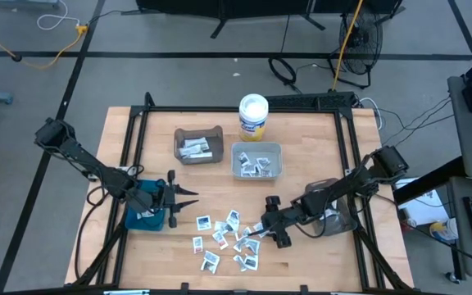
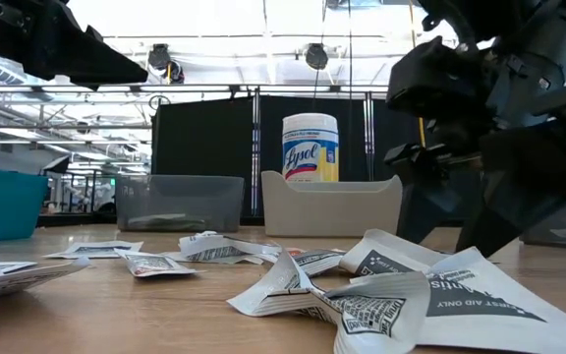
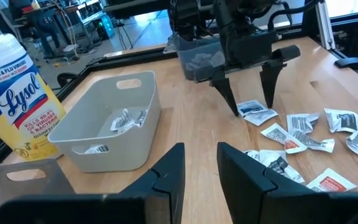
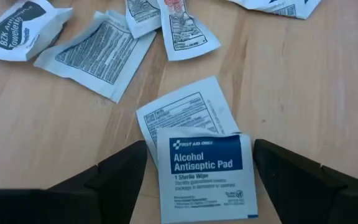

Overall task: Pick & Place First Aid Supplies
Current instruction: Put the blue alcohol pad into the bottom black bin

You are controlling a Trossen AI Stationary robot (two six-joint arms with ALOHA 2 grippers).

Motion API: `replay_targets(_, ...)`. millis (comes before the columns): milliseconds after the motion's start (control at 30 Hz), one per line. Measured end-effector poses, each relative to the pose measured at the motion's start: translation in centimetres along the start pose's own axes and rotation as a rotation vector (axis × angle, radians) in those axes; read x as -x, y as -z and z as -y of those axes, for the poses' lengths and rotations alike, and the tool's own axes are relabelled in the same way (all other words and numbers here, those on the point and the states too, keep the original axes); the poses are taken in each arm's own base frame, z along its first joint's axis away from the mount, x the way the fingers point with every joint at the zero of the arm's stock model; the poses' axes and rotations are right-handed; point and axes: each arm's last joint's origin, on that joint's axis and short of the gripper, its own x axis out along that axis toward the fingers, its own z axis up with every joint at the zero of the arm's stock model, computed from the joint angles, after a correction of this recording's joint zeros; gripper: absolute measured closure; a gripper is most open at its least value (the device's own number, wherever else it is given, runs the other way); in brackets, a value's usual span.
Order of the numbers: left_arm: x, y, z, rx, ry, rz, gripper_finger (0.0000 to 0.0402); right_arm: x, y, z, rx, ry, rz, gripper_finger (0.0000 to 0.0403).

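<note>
The high view looks straight down on the whole table (image 1: 301, 131), far enough off to take in floor on three sides. The low view sits at tabletop height, facing level across it; packets (image 2: 381, 290) lie close before it, the tub (image 2: 310, 147) far at 12 o'clock. The left wrist view looks forward over the wood past its own fingers (image 3: 166, 177) to the right gripper (image 3: 248, 106) at 1 o'clock. The right wrist view hangs very near above an alcohol pad (image 4: 205, 177). All four share the scattered packets.
</note>
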Motion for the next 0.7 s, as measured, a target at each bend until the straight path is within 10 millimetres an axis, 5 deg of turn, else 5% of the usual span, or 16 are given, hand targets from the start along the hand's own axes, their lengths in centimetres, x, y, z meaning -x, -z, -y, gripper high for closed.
replay_targets(700, 0.0, 0.0, 0.0, 0.002, -0.001, 0.0, 0.0304, 0.46, 0.32, 0.13, -0.034, 0.01, -0.039, 0.0189)
